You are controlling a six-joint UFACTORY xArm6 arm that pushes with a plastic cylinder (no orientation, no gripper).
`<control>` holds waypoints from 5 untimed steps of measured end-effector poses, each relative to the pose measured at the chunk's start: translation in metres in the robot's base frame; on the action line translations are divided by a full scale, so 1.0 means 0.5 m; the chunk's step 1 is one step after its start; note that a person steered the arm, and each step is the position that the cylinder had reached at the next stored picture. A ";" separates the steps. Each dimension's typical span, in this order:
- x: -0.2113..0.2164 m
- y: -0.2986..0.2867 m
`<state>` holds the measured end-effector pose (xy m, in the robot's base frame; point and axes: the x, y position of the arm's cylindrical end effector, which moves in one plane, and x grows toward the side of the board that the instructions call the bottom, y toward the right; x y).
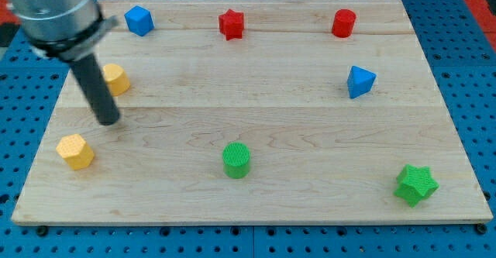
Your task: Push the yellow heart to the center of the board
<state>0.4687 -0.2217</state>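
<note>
My tip [108, 122] rests on the wooden board [256, 103] at the view's left. A yellow block [118, 78], probably the heart, lies just above and to the right of the tip. The rod hides its left edge, so its shape is hard to make out. I cannot tell whether the rod touches it. A second yellow block [75, 151], hexagon-like, lies below and to the left of the tip, apart from it.
A blue block [139, 19], a red star [231, 23] and a red cylinder [343, 22] line the top edge. A blue triangular block [359, 81] sits at the right. A green cylinder [236, 159] is at bottom centre and a green star [416, 184] at bottom right.
</note>
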 end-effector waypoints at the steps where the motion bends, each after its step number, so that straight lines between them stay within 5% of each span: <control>1: 0.000 -0.067; 2: -0.001 -0.166; 3: -0.053 -0.137; 5: -0.128 0.177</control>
<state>0.4045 -0.1333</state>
